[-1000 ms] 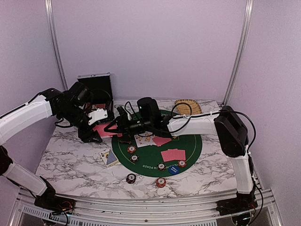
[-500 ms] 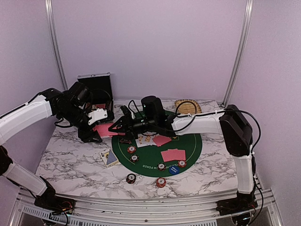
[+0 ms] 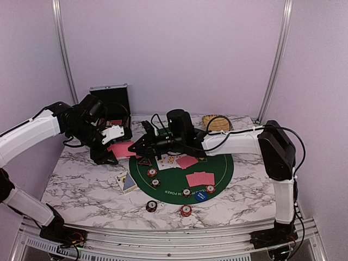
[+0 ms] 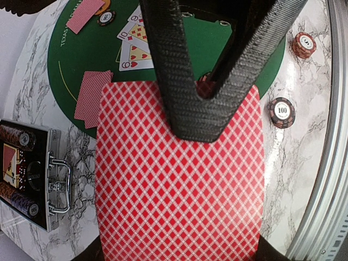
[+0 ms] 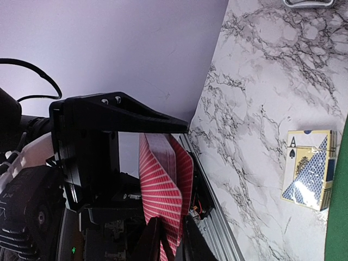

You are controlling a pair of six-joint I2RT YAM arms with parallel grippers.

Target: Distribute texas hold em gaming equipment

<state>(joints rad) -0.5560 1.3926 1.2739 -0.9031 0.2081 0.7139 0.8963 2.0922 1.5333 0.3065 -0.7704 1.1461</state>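
Red-backed held cards (image 4: 179,190) filled the middle of the left wrist view. The right claw's black ribbed fingers met in a V at their upper edge; the left claw held them from the bottom of the view. In the top view this pair sat left of centre, just off the left rim of the green mat (image 3: 224,163) and above the marble counter (image 3: 81,187).

The right claw (image 5: 167,243) extended across from the right. In its own wrist view, at bottom centre, its fingers stood close on either side of the held cards' lower edge. Whether they pressed the cards could not be told.

On the mat lay face-up cards (image 3: 166,161), two face-down sets (image 3: 200,178), several chips (image 3: 152,172) and a blue disc (image 3: 201,196) near the lower rim. Two more chips lay on the counter below the mat. A blue card box (image 3: 128,182) rested by the mat's lower left. An open case (image 3: 111,103) stood at upper left.
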